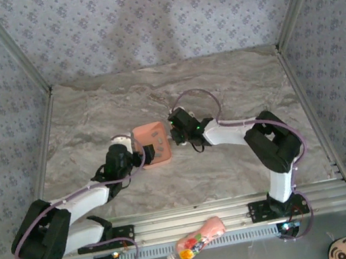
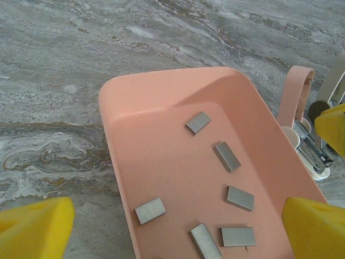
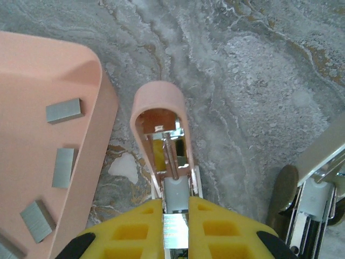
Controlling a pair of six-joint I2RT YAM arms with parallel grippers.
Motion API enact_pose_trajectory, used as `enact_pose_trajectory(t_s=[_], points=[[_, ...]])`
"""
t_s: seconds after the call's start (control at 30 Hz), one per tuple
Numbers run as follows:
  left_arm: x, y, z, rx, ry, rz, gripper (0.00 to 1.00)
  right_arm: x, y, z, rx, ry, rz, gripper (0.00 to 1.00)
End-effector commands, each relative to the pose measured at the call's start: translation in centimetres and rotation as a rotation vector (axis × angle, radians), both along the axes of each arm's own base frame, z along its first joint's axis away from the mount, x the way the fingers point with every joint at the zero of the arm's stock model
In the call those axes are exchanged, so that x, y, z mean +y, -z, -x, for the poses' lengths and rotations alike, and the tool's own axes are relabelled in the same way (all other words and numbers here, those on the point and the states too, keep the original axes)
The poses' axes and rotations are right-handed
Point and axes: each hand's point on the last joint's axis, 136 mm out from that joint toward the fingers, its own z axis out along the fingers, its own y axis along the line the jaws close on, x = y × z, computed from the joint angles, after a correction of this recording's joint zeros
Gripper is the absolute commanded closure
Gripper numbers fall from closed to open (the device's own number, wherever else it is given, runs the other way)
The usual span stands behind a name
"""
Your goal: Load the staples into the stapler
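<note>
Here the stapler [image 3: 161, 145] stands just beside the tray [image 3: 99, 118] rim.

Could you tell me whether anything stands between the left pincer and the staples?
Nothing visible does: the open left pincer hangs above the salmon tray, and the staples lie uncovered on its floor.

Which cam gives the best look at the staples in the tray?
Left wrist: it looks into the tray from close up, with six staples lying apart on its floor, sharp. Right wrist catches a few of them along its left edge, with the tray cut off. Top external shows the tray small, the strips barely specks.
</note>
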Motion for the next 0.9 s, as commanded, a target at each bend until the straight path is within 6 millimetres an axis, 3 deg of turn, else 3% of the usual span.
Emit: enact_pose_trajectory(t_s=[0.0, 0.87], points=[[-0.1, -0.4, -0.4, -0.016, -0.004, -0.010, 0.02, 0.0, 0.0, -0.7, -0.004, 0.005, 0.024, 0.85], [-0.3, -0.3, -0.6, -0.009, 0.000, -0.011, 0.02, -0.9, 1.7, 0.3, 0.051, 0.006, 0.073, 0.86]])
